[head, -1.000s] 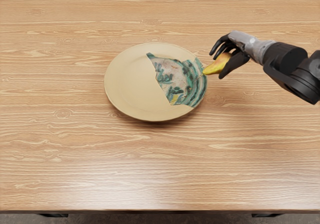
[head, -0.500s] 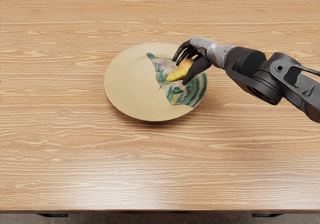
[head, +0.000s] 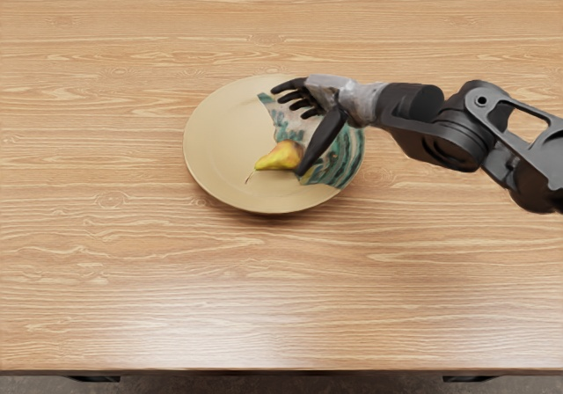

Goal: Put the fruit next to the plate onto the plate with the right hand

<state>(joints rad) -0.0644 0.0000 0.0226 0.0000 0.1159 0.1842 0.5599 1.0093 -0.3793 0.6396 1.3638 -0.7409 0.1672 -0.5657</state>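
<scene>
1. Head view, the only one on offer: the pear (head: 280, 157) is seen lying on its side on the plate (head: 224, 139), near the middle, right at the edge of the green painted patch. Its thin stem is pointed toward the lower left.
2. The right hand (head: 317, 108) is held over the plate's right half with the fingers spread wide, and nothing is gripped. One long dark digit is stretched down to the pear's fat end; touching or just beside can't be told.
3. So the set-down looks pretty much done, I'd say. What's called for next is the hand being lifted clear and drawn back right without the pear being nudged, since a rounded thing like that could be rolled.
4. Looks-wise: the pear is smooth, yellow and tapered. The plate is round, shallow, cream and glazed-looking. The table (head: 132, 280) is pale wood with a strong grain. The hand is made of hard dark jointed parts with a grey wrist.
5. No left arm is seen.
</scene>
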